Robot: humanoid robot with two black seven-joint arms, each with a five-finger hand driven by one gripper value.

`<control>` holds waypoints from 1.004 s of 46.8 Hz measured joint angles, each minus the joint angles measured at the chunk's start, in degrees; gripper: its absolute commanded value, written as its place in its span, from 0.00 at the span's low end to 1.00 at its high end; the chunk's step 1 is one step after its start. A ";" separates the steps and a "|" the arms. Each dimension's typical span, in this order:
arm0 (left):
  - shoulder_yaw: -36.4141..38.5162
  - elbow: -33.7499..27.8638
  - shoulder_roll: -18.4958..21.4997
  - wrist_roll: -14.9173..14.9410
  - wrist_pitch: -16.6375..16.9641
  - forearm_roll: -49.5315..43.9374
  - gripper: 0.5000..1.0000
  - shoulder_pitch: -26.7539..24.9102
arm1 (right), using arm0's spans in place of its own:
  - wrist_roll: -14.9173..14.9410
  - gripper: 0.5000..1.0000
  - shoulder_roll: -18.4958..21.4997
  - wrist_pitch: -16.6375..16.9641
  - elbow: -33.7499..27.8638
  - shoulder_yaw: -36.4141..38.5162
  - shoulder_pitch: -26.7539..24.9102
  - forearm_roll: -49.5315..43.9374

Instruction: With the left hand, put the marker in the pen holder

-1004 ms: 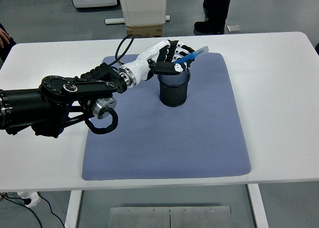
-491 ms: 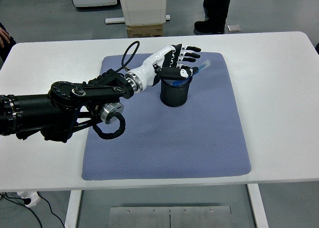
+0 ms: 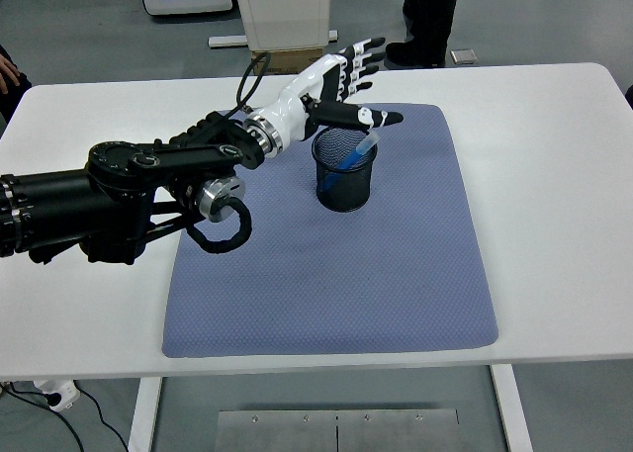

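The blue marker [image 3: 353, 159] stands slanted inside the black mesh pen holder [image 3: 345, 180], its cap leaning on the holder's right rim, so I judge the placing step finished. The robot's left hand [image 3: 336, 84], white and black, hovers just behind the holder with fingers [image 3: 364, 59] spread, holding nothing. Next it only needs to withdraw without touching the holder; I see no readable writing.

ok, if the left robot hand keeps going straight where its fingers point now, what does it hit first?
Probably nothing close. The left robot hand is open above the pen holder, fingers pointing right and away over the blue mat. That line looks free to the far table edge, though height is unclear.
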 measured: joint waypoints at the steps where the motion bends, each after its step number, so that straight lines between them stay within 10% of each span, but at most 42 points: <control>1: -0.49 0.04 0.08 0.00 -0.02 0.08 1.00 0.00 | 0.00 1.00 0.00 0.00 0.00 0.00 0.00 0.00; 47: -36.43 12.83 5.74 0.04 -8.79 0.70 1.00 28.68 | -0.01 1.00 0.00 0.00 -0.01 0.00 -0.01 0.00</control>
